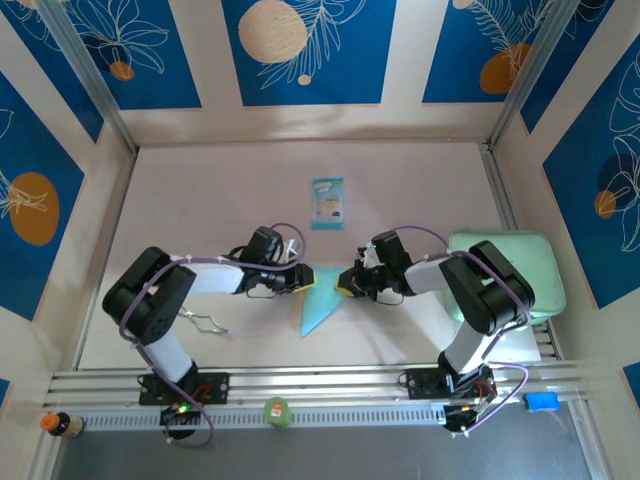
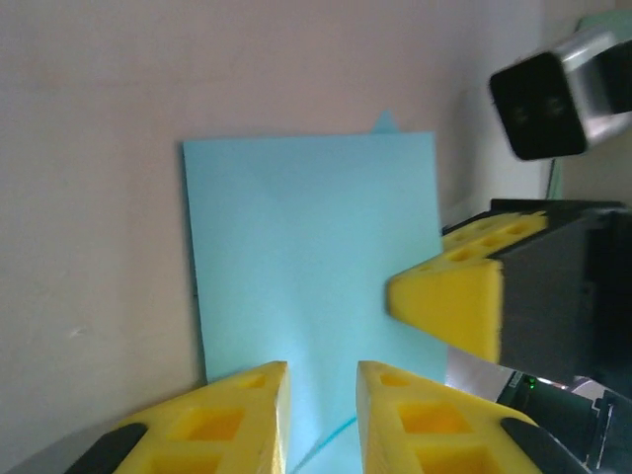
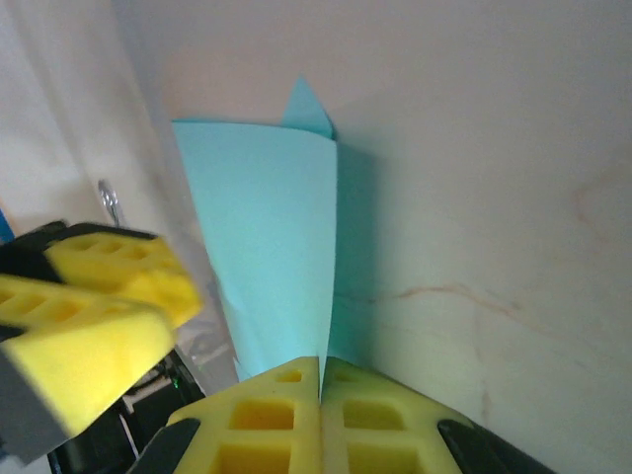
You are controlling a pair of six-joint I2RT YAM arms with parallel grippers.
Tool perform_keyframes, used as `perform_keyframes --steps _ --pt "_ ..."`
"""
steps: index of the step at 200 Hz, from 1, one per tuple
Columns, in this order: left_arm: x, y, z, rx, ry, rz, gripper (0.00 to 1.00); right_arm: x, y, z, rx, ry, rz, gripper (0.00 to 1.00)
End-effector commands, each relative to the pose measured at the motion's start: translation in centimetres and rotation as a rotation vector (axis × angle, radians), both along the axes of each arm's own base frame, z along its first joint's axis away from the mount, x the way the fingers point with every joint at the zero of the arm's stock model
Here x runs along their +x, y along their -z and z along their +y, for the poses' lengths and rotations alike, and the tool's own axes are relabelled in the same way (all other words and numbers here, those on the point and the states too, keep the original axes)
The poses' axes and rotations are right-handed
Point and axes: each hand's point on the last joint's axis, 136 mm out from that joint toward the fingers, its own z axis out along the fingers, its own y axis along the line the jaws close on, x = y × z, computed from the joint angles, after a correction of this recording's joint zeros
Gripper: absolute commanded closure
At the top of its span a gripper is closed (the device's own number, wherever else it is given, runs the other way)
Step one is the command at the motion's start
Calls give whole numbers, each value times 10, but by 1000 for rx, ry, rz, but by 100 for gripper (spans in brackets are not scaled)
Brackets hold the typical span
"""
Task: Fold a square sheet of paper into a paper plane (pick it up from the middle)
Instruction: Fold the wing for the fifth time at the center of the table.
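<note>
On the left of the pale, smooth table [image 1: 200, 190], a small bent wire clip [image 1: 207, 323] lies well apart from the work, near the left arm's elbow. The left gripper [image 1: 299, 277] reaches in from that side at the cyan paper [image 1: 316, 303]. In its wrist view its yellow foam fingers [image 2: 232, 420], moulded with square pockets, stand a narrow gap apart, with the paper running under and between them.

The paper lies at the middle of the table between the two grippers. It is thin and matte. From above it is folded into a long wedge, broad at the far end and tapering to a point towards the arms. A faint diagonal crease crosses its flat face [image 2: 306, 247], and a small triangular tip pokes out past the far edge.

Beyond it, nearer the back wall, sits a small teal-and-white printed packet [image 1: 327, 203], clear of both arms.

The right gripper [image 1: 346, 285] comes in from the other side. Its two foam fingers [image 3: 272, 420] are pressed together, and the paper's raised folded edge runs straight into the seam, so it looks nipped there, though the contact itself is hidden. That flap [image 3: 272, 237] casts a shadow on the table.

Furthest right, a pale green rounded pad [image 1: 540, 268] lies partly under the right arm.
</note>
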Motion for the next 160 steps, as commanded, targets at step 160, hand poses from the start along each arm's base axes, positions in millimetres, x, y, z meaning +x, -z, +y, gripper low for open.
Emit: perform_keyframes --steps 160 --pt "-73 -26 -10 357 417 -470 57 -9 -20 -31 -114 427 40 100"
